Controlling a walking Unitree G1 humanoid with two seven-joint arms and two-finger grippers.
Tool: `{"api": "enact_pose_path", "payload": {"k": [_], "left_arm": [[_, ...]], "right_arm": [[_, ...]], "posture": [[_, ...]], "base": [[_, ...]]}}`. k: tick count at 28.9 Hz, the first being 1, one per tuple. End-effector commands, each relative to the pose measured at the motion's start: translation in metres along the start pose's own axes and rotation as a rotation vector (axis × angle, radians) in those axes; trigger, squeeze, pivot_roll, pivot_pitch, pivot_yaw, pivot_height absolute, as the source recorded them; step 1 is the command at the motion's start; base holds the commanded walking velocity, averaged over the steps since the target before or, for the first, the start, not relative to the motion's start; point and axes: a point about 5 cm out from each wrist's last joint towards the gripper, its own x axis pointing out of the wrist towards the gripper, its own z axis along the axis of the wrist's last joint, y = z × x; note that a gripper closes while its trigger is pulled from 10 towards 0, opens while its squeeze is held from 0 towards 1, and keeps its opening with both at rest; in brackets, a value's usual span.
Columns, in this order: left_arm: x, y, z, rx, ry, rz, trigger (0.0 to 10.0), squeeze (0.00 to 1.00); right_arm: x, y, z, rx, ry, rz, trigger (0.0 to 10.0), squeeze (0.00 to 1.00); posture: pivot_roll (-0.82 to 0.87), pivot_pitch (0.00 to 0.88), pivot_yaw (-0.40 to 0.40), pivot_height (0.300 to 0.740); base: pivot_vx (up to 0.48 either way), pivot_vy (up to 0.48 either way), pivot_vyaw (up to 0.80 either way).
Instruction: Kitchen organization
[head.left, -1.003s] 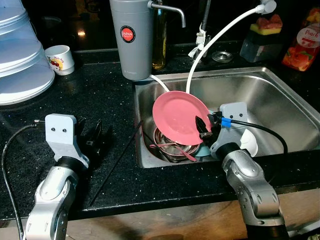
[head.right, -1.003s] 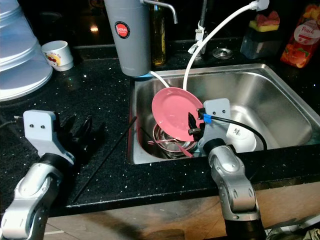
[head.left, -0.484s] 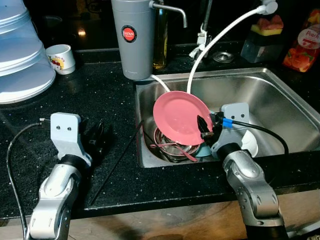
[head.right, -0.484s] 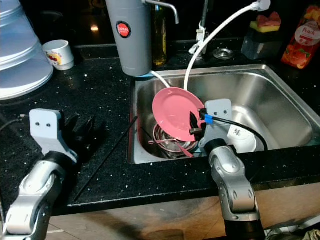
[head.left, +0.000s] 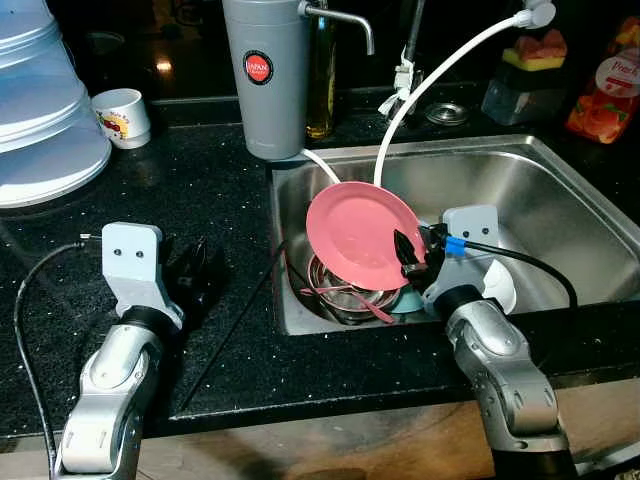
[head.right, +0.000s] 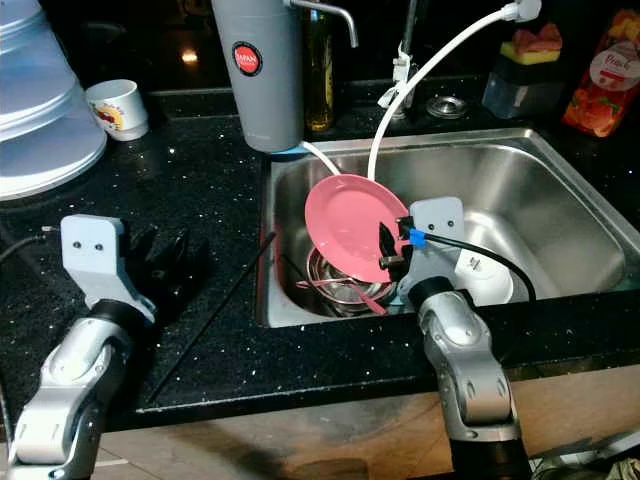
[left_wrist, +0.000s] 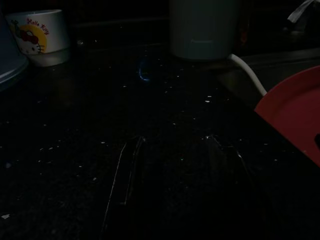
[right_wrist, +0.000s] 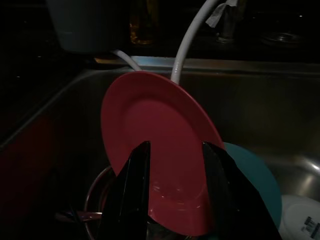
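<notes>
Your right tool (head.left: 408, 255) stood open at the round, smooth pink plate (head.left: 360, 234) mid-frame; left tool (head.right: 165, 262) gaped empty over the speckled black surface (head.left: 210, 190).

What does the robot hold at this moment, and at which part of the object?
The right gripper holds nothing; it is open near the lower right rim of the pink plate, tilted up over the sink. The left gripper holds nothing.

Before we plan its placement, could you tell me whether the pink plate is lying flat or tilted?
Tilted: the pink plate stands on edge over the sink dishes, not gripped by the right gripper.
</notes>
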Motion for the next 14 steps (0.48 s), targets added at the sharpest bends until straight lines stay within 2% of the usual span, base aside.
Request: {"api": "enact_pose_path", "payload": {"k": [1,14], "left_arm": [[0.0000,-0.0013,-0.0057,-0.001,0.032,0.001,10.0,0.00],[0.0011,-0.0043,-0.0064,-0.004,0.031,-0.002,10.0,0.00]], "right_arm": [[-0.0005,-0.0032,-0.0071,0.004,0.036,-0.007,10.0,0.00],[-0.0025,-0.0102,-0.0082,0.000,0.044,-0.020,10.0,0.00]], "posture": [[0.00,0.048,0.020,0.740],[-0.01,0.045,0.035,0.740]], "base": [[0.000,0.000,0.00],[0.000,0.000,0.00]]}}
